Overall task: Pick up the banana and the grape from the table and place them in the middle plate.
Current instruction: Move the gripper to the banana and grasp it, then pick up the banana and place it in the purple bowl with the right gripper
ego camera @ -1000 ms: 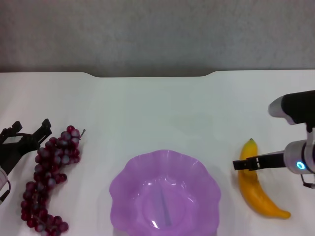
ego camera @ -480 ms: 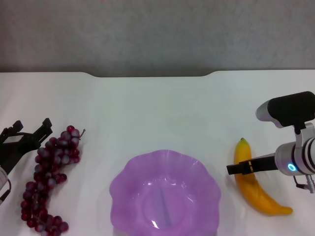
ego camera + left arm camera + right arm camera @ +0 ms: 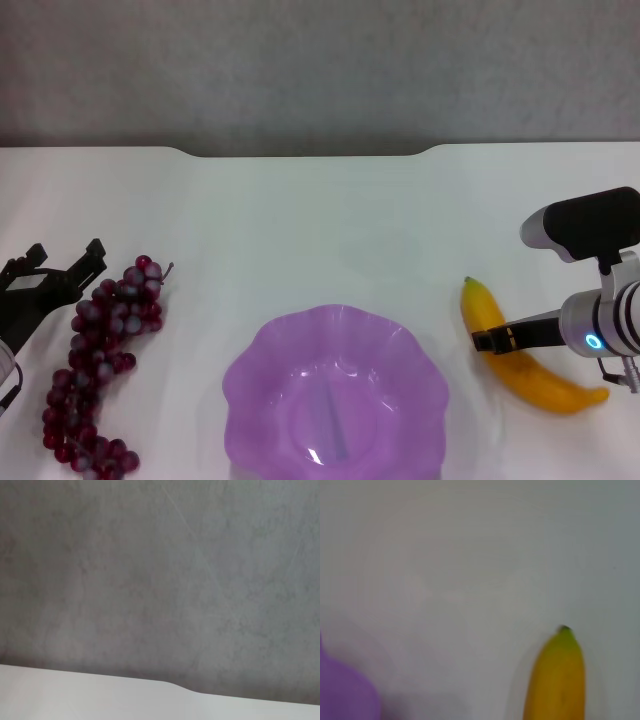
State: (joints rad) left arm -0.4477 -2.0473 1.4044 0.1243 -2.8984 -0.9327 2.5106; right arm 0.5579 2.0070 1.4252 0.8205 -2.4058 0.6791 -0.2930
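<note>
- Right gripper (image 3: 487,340) at the right side of the table (image 3: 330,220), black fingers across the middle of the banana (image 3: 520,355), still closing on it.
- Banana lying diagonally, greenish tip beyond the fingers on the far side, toward the middle plate (image 3: 335,395); blunt end on the near side, under the wrist.
- Left gripper (image 3: 55,280) at the left edge, fingers (image 3: 92,257) spread wide, tips just beside the top of the grape (image 3: 100,350).
- Grape bunch stretched along the table left of the plate, apart from its rim.
</note>
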